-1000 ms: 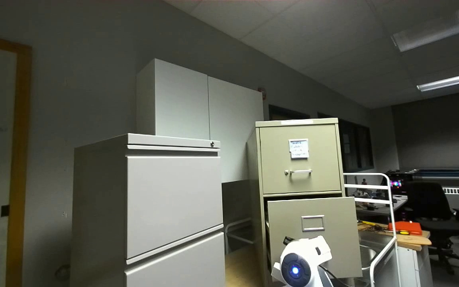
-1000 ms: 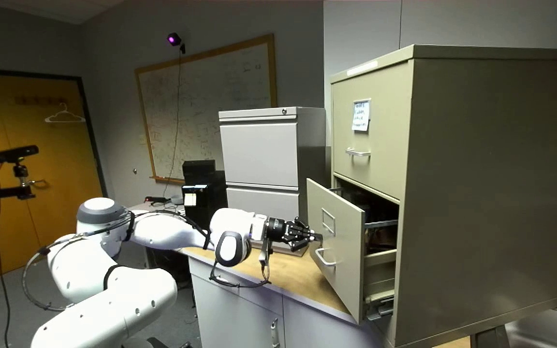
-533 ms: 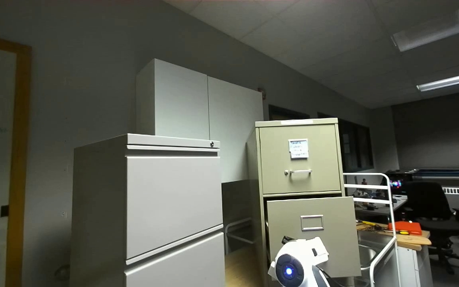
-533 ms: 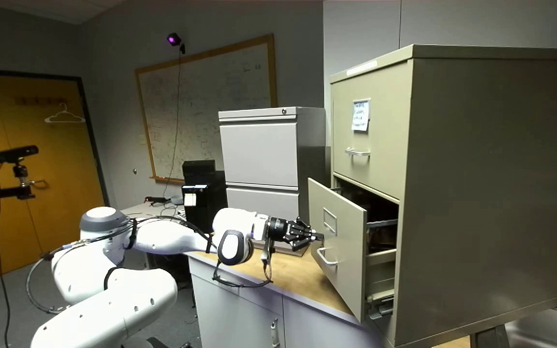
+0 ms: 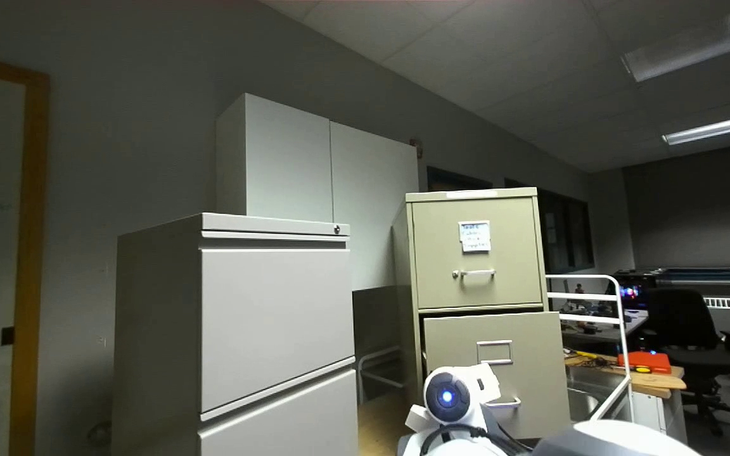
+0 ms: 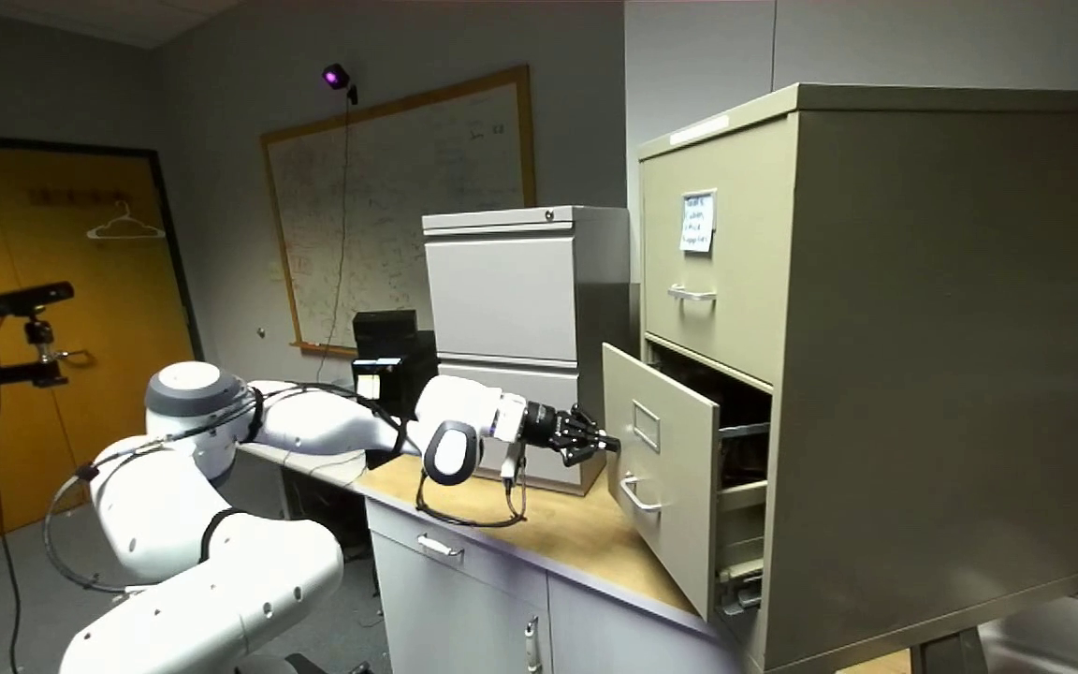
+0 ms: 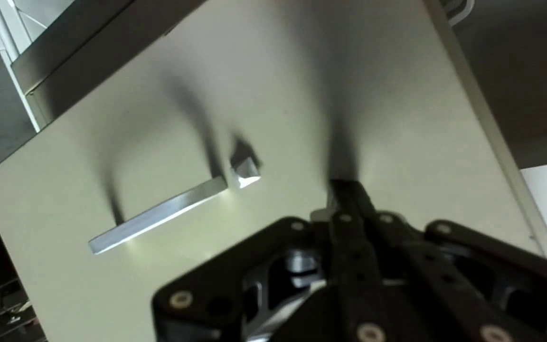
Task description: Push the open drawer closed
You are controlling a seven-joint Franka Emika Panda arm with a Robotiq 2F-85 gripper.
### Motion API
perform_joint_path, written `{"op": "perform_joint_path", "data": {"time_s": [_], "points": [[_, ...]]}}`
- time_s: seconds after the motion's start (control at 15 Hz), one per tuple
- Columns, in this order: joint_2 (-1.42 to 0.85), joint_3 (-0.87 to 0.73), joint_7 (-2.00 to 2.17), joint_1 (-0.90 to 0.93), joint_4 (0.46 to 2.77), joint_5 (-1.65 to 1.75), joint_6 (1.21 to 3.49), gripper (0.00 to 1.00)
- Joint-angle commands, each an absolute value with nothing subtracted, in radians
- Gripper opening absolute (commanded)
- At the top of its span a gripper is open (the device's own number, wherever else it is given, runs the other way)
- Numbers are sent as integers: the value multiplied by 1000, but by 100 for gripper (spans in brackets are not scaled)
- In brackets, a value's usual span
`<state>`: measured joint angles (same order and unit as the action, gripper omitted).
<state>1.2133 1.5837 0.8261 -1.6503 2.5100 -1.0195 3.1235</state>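
Because the second-tier drawer (image 6: 679,473) juts from the beige filing cabinet (image 6: 951,374), I should drive my claw (image 6: 615,444), empty and pinched together, straight inward beside the drawer handle (image 7: 159,214), steadily, lest an off-centre push skew it.

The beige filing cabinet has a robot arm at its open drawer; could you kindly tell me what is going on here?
A robot arm is at the second drawer of the beige filing cabinet, apparently to push it closed. Its gripper is shut with nothing in it, its tip at the drawer and clear of the handle; whether it touches is hard to tell. The drawer stands partly out, while the top drawer is shut.
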Motion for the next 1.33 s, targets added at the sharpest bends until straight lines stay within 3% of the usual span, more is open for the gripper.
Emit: {"op": "perform_joint_path", "data": {"time_s": [0.0, 0.4, 1.27], "points": [[1084, 1511, 761, -1789, 2326, -959, 3071, 0], [1063, 1473, 931, -1901, 2202, -812, 2869, 0], [1051, 1521, 1197, -2052, 1998, -560, 2725, 0]]}}
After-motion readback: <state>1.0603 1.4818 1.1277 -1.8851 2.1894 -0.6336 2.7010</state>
